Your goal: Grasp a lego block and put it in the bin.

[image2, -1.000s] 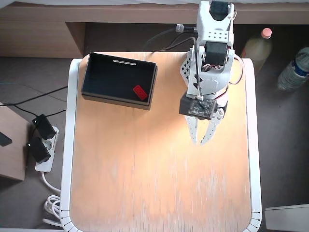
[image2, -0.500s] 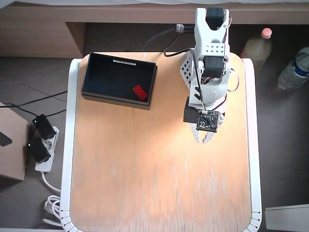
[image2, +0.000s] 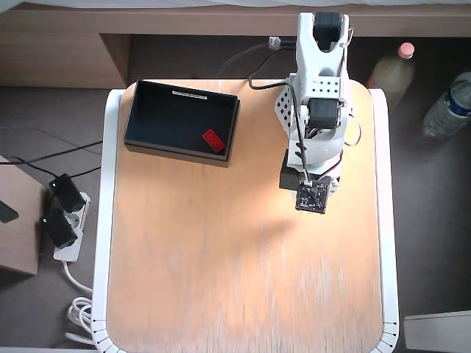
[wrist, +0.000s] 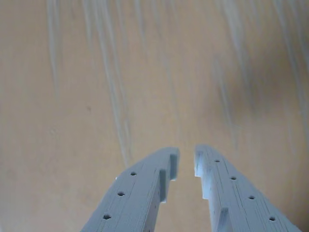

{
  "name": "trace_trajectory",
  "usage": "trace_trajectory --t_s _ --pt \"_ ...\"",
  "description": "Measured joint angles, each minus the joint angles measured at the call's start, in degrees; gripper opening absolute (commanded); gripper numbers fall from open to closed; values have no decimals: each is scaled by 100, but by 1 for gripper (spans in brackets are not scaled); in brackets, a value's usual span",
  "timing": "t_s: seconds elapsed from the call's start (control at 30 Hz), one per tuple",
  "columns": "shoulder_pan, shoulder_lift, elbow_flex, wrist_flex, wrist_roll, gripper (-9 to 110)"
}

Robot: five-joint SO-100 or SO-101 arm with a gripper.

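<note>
The red lego block (image2: pixel 214 140) lies inside the black bin (image2: pixel 165 118), near its right end in the overhead view. The bin stands at the table's back left, with a thin white mark on its far rim. My arm (image2: pixel 318 110) is folded back at the table's back right, well apart from the bin. In the wrist view my gripper (wrist: pixel 187 157) points down at bare wood, its pale fingers (wrist: pixel 145 188) brought together with only a narrow gap and nothing between them. The block and bin are out of the wrist view.
The wooden tabletop (image2: pixel 243 279) has a white edge. Two plastic bottles (image2: pixel 394 70) stand on the floor at the back right. A power strip with plugs (image2: pixel 62 220) and cables lies off the left side.
</note>
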Motion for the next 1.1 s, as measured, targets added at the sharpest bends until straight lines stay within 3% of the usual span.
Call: trace_trajectory --t_s 1.1 --pt "88 0 9 404 -290 0"
